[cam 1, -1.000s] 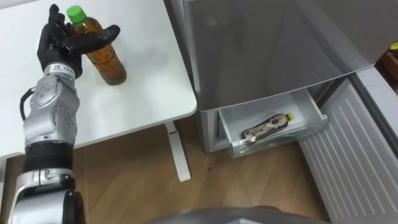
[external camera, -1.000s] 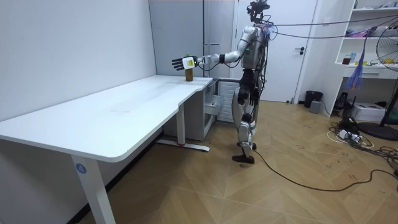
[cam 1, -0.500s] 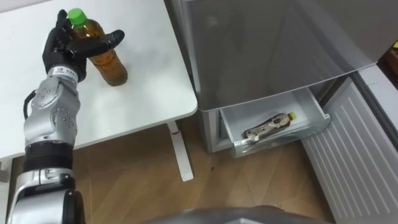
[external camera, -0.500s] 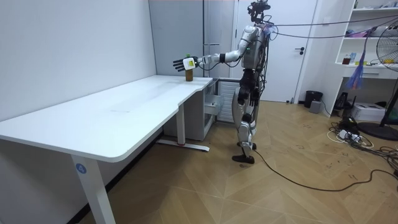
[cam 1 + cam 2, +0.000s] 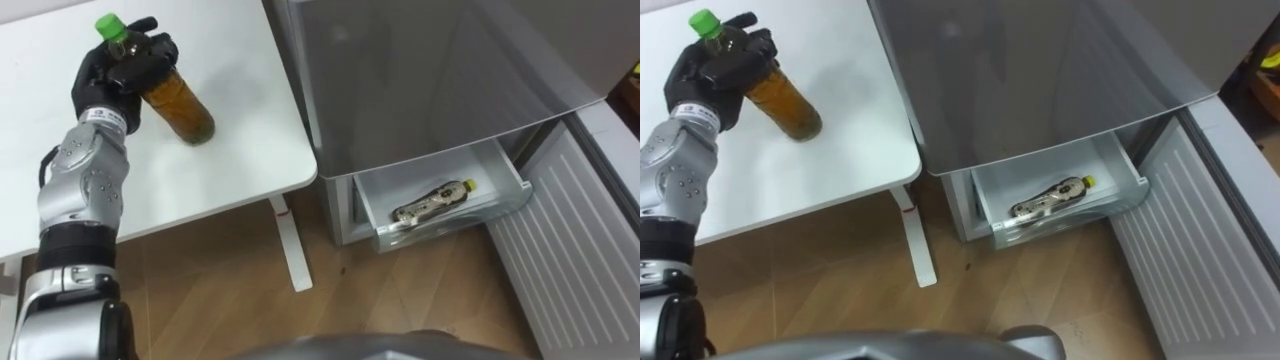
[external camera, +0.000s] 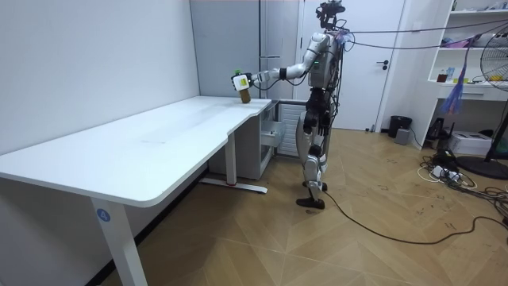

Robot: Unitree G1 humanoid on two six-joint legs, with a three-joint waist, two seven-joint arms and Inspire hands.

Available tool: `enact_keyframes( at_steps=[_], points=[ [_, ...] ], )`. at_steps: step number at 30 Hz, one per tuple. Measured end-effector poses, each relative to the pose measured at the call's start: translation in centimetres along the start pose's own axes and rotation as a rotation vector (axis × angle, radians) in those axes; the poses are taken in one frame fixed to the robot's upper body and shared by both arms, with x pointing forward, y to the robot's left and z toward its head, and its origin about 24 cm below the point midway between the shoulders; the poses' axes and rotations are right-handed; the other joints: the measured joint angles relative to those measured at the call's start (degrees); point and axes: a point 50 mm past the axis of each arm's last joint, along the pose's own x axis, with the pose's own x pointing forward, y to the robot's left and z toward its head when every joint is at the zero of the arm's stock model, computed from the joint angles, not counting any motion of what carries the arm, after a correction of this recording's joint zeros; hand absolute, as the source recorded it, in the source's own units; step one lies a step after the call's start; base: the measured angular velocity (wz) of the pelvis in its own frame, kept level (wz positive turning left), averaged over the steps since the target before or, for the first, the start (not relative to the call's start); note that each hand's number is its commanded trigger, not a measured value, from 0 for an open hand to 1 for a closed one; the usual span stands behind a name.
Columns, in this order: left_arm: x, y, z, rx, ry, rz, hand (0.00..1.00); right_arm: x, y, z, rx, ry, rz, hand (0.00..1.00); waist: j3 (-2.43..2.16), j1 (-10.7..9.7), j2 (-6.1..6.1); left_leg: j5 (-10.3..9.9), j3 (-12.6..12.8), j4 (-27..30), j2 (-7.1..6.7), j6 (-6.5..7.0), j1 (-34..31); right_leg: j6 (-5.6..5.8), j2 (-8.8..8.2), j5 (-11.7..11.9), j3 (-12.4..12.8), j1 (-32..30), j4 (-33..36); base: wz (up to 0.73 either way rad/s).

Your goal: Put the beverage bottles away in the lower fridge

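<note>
A brown drink bottle (image 5: 185, 105) with a green cap stands tilted at the white table's (image 5: 230, 160) far right part, its cap leaning left. My left hand (image 5: 115, 72) is shut on its upper half, fingers and thumb wrapped round the neck and shoulder. Whether the base still rests on the tabletop I cannot tell. In the room view the robot stands by the fridge with its left arm stretched over the table's corner to the bottle (image 6: 245, 95). The grey fridge's (image 5: 450, 70) lower drawer (image 5: 455, 222) is pulled open, and a second bottle (image 5: 430, 200) lies flat inside it.
The table's edge and its white leg (image 5: 285, 245) lie between the bottle and the fridge. Right of the drawer stands a white ribbed panel (image 5: 560, 250). Wooden floor spreads below. Behind the robot the room view shows shelves and a fan.
My left hand's fingers have curled shut round the bottle, which stood upright before and now leans with its cap to the left.
</note>
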Motion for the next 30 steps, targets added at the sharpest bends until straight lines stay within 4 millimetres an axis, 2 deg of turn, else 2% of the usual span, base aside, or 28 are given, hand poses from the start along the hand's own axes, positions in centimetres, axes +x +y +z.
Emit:
enact_keyframes(
  at_steps=[23,30],
  points=[
    [0.3,-0.7,0.1,-0.009,0.01,-0.028,1.0,-0.1,-0.1,1.5,-0.014,-0.061,-0.022,0.0,0.17,0.04,-0.25,0.01,-0.02,0.21,0.03,0.01,-1.21,0.0,0.05,-0.01,0.2,-1.58,0.84,0.0],
    [0.5,-1.1,0.7,-0.048,-0.005,-0.014,1.0,-0.1,0.3,2.3,-0.022,-0.083,-0.022,0.0,-0.28,0.05,-1.57,0.0,-0.1,0.78,0.04,0.01,-2.14,0.0,0.03,-0.01,0.01,-2.09,0.74,0.01]
  ],
)
